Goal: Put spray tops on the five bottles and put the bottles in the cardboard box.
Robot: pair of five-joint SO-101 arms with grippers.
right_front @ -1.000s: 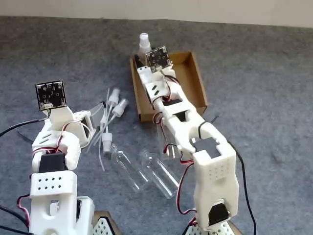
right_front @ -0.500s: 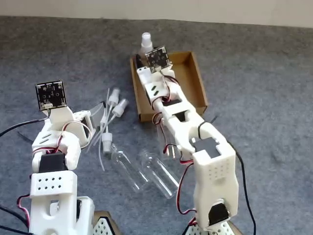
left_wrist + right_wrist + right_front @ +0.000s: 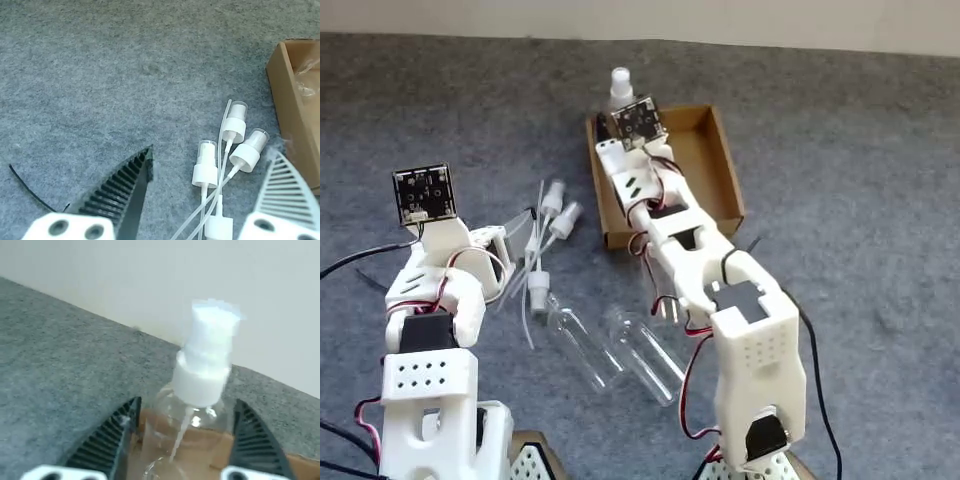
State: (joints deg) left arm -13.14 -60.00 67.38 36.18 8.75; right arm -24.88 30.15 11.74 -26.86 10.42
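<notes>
Right hand (image 3: 187, 405) opening around capped bottle (image 3: 202, 377), base hidden; left hand (image 3: 212, 152) released.

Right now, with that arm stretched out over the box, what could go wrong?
The capped bottle at the right gripper is upright at the cardboard box's far corner; it might topple outside. The loose spray tops lie with tubes crossed, so the open left gripper could drag several at once. Two bare bottles lie beside the right arm and may roll if nudged.
</notes>
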